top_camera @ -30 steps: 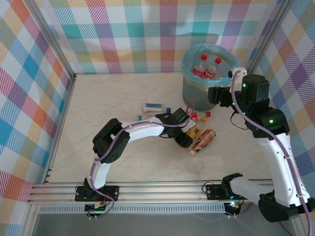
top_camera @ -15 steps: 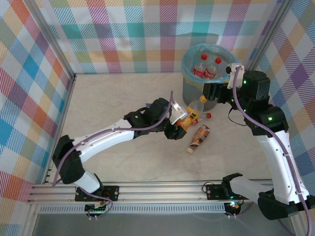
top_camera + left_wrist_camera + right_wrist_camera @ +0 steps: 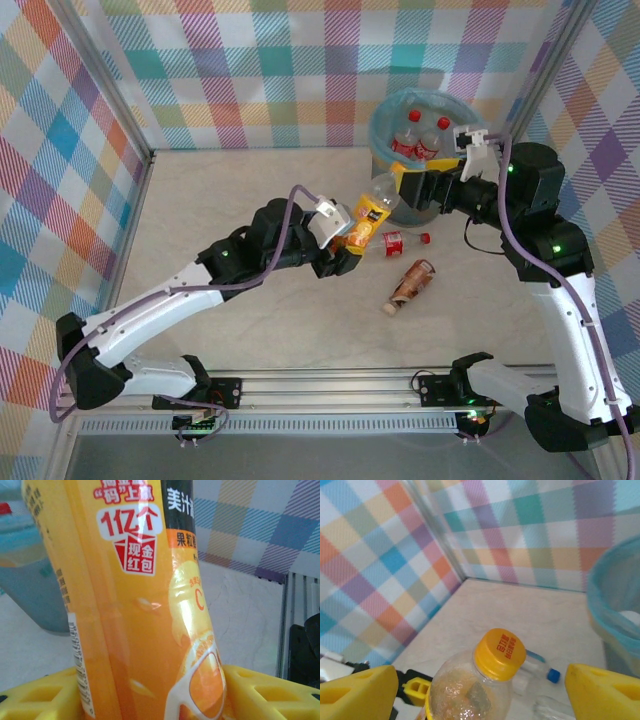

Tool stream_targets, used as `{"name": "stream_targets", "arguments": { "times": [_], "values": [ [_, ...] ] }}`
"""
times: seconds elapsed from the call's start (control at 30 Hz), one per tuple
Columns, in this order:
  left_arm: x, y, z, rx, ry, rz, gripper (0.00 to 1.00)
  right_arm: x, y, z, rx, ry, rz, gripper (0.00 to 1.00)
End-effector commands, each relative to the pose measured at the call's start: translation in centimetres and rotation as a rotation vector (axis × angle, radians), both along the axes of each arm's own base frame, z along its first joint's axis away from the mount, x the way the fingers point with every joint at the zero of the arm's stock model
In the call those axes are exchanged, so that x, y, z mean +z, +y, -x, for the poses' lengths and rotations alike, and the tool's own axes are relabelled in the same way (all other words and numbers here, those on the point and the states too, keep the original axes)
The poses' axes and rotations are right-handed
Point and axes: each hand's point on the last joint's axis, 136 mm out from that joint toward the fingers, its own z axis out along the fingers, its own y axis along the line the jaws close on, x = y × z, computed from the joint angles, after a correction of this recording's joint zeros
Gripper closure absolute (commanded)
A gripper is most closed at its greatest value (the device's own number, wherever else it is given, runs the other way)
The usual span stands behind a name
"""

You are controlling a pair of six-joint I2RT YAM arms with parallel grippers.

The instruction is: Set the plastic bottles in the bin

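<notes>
Plaid walls on every side and a pale marbled counter (image 3: 230,200), with the bin (image 3: 378,128) in the far right corner and a couple of red-capped bottles (image 3: 415,140) lying in it. So the bit that matters: the left gripper (image 3: 347,247) is clamped round the lower half of the orange bottle (image 3: 368,215) and holds it up off the counter. The bottle is tilted, its long axis running from that gripper up and to the right, cap end leading toward the bin. The cap (image 3: 500,652) sits right between the yellow fingers of the right gripper (image 3: 403,180), which is spread wide with clear air on both sides of the neck, touching nothing as far as the wrist view lets anyone tell. Looks like a hand-over more than a straight drop tbh, since the right arm is the one next to the bin and the left is stretched far out. The right gripper would probably need to close on the neck before the left lets go, otherwise the bottle likely falls short of the rim. Two more wait on the counter near the bin's foot: a brown bottle (image 3: 412,283) on its side and a small red-label bottle (image 3: 393,241) close by.
</notes>
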Motion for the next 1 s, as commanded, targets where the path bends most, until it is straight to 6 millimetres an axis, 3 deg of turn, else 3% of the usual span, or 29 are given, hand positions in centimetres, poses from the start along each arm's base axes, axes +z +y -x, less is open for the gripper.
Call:
{"name": "stream_targets", "arguments": {
  "times": [0.0,0.2,0.37,0.47,0.57,0.73,0.97],
  "values": [
    [2.5,1.1,0.3,0.026,-0.089,0.061,0.38,3.9,2.3,2.3,0.186,-0.073,-0.116,0.1],
    [2.8,4.3,1.4,0.079,-0.11,0.067,0.38,5.6,3.4,3.0,0.282,-0.071,-0.166,0.09],
    [2.2,8.2,4.0,0.09,-0.104,0.031,0.37,5.5,4.7,2.6,0.371,-0.022,-0.198,0.1],
    [2.2,10.8,5.4,0.11,-0.103,0.011,0.37,4.9,5.6,1.6,0.418,0.051,-0.243,0.17],
    [2.6,13.6,6.6,0.152,-0.104,0.015,0.37,4.7,7.2,1.3,0.506,0.121,-0.287,0.21],
    [3.0,17.2,8.0,0.218,-0.086,0.043,0.37,4.6,11.6,3.4,0.681,0.083,-0.245,0.18],
    [2.7,19.0,9.2,0.234,-0.06,0.039,0.38,4.1,16.1,3.1,0.749,0.077,-0.224,0.21]
  ]
}}
